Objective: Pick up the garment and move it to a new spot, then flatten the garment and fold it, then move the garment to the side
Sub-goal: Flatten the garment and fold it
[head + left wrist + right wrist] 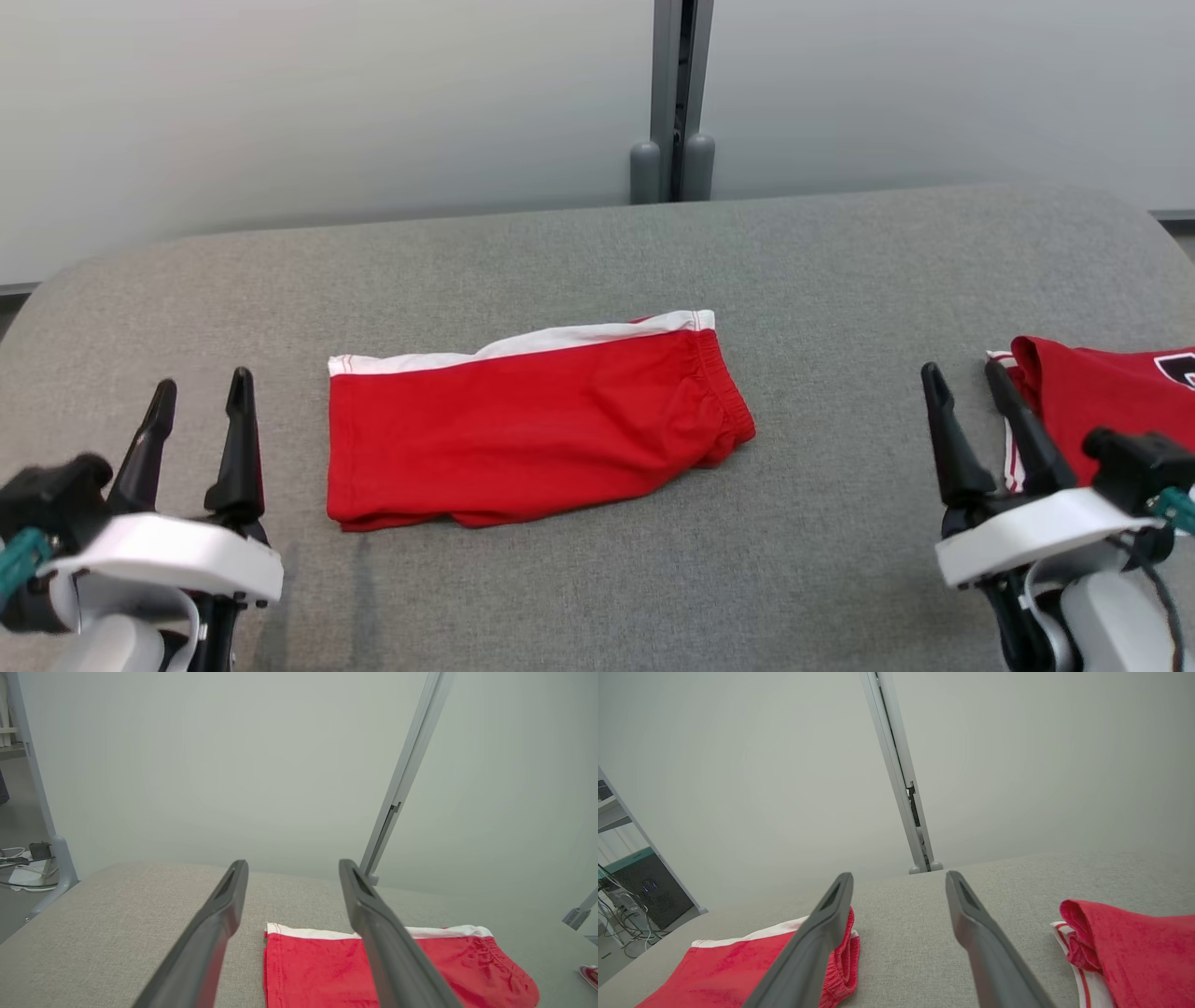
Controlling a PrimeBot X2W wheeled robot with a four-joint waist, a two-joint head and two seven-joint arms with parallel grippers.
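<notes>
The shorts (pixel 532 429) lie folded in the middle of the desk (pixel 560 252). They look soft and light, so pinch both short ends. The left tool (pixel 203 378) and right tool (pixel 962 368) are released, empty.

No word, number or brand can be read anywhere. The one print is a black and white patch (pixel 1178 369) on the second red garment (pixel 1092 406), well to the right of the red shorts (pixel 532 425). The picture's edge cuts it off, so it is unreadable.
</notes>
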